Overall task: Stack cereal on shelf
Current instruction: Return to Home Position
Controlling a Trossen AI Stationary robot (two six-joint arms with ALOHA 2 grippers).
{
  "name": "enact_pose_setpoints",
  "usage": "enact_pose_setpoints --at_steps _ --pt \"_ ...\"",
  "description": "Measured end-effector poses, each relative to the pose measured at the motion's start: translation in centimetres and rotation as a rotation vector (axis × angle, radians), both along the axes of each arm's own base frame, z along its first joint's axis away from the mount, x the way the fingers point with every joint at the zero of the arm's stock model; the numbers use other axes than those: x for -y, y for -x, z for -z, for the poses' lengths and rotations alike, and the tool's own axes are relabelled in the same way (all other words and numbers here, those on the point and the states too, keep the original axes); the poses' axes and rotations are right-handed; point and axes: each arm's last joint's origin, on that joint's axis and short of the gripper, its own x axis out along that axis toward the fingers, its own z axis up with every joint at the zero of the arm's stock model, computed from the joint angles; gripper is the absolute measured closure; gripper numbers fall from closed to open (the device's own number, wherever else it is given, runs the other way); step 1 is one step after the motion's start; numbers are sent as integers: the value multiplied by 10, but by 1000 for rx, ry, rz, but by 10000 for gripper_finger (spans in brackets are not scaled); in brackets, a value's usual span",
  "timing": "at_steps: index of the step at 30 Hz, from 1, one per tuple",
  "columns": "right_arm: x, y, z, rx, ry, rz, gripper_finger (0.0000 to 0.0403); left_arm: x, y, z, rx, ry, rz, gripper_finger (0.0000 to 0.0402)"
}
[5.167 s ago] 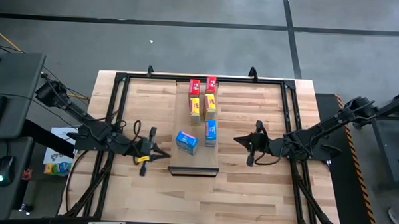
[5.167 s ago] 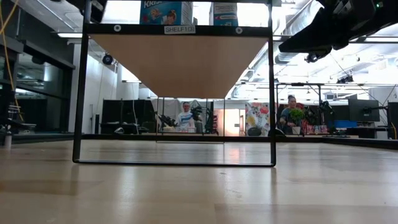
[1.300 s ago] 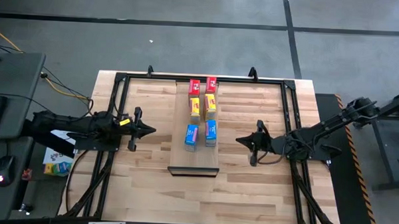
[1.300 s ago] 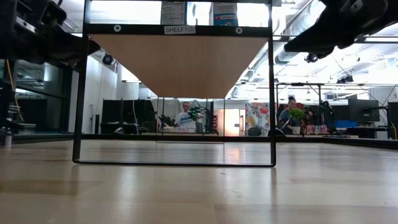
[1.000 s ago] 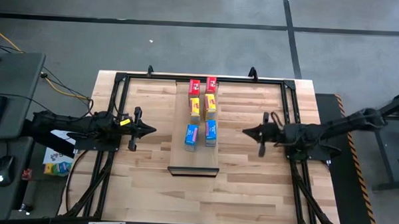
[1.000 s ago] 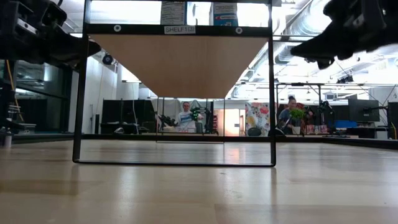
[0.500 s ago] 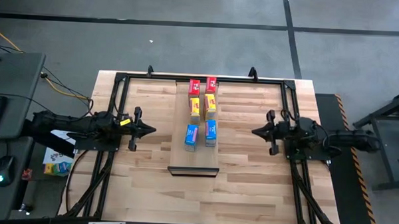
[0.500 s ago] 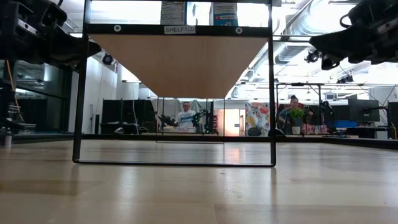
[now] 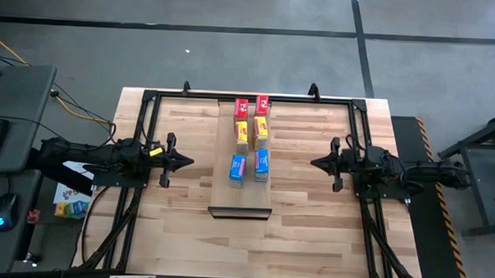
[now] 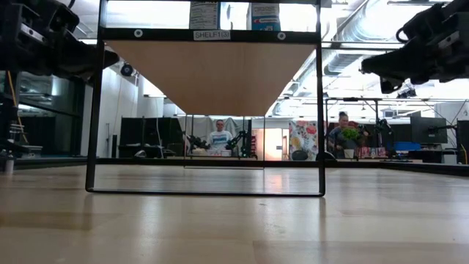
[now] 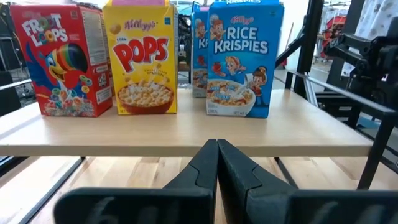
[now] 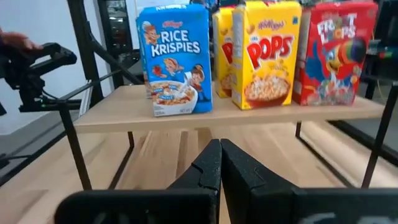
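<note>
One wide plank desk [image 9: 187, 228] fills the scene. At its middle stands the shelf [image 9: 250, 195], a long pale board raised on thin black legs, with its dark lip at the end nearest the low camera. Both arms reach in from the desk's sides and hang well apart from the shelf. The left gripper [image 9: 187, 162] is off its left side and the right gripper [image 9: 314, 164] off its right. Each points at the board with its fingers pressed together and nothing between them.

All six cereal boxes stand upright on the shelf in two side-by-side rows. The red Froot Loops boxes [image 9: 241, 107] are at the far end and the yellow Corn Pops boxes [image 9: 241, 131] in the middle. The blue Rice Krispies boxes [image 9: 237, 167] are nearest the lip, a little apart from the yellow ones. On the lip, the low view shows a small white label [image 10: 212, 34] that seems to read "SHELF" plus digits.
</note>
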Motion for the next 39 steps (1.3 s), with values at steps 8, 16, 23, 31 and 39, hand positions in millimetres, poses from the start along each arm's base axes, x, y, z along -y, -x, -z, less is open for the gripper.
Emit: enact_pose_setpoints --at_steps 8,16,23,31,39 --pt "0 0 4 -38 -85 2 403 0 0 3 -29 -2 0 402" --pt "-1 5 4 -34 -90 -5 403 1 1 11 -109 -5 32 402" --pt "-2 11 0 29 -87 -18 402 1 2 9 -90 -4 33 402" --pt "-2 11 2 11 -88 -17 402 1 3 8 -78 -4 34 402" --pt "-2 10 2 6 -88 -16 402 1 4 7 -68 -3 32 402"
